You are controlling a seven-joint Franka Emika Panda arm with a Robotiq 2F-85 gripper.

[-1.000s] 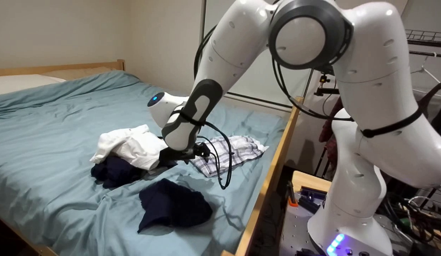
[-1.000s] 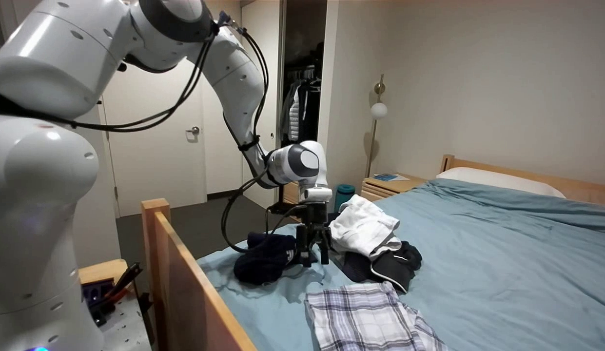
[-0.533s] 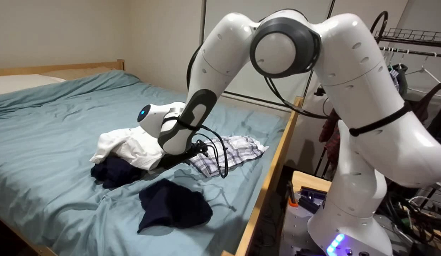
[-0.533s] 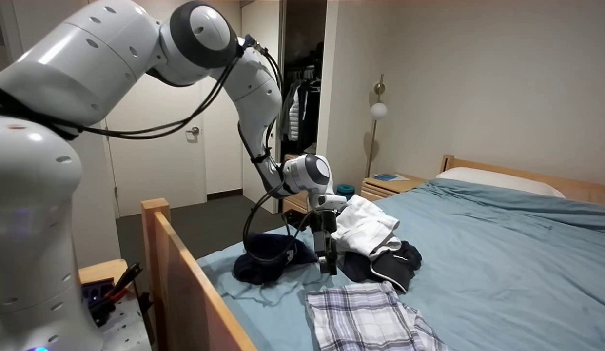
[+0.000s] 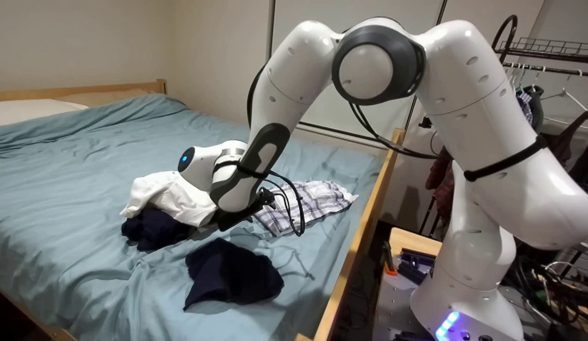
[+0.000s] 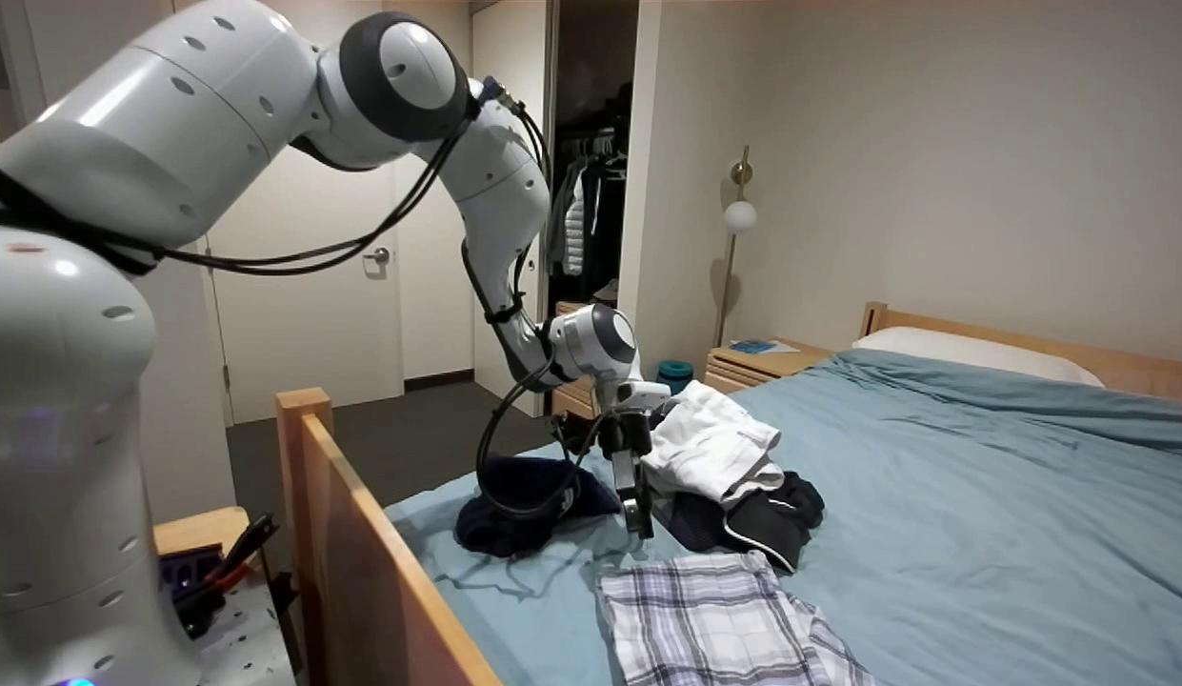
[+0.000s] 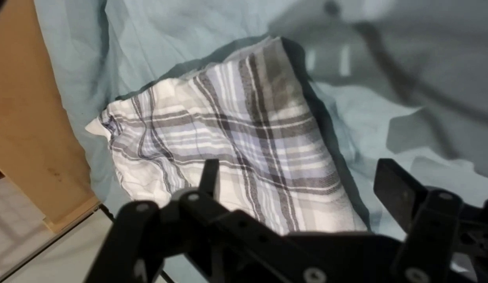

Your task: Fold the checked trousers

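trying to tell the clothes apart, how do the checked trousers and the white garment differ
The checked trousers carry grey-blue plaid; the white garment looks plain. The checked trousers lie mostly flat on the bedding; the white garment sits bunched over dark clothing. Both are light-coloured fabric.

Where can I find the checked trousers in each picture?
In an exterior view: checked trousers, just right of centre, lower half.
In an exterior view: checked trousers, bottom edge, right of centre.
Wrist view: checked trousers, across the middle, partly behind the end effector.
Landmark in all three views: wooden footboard.
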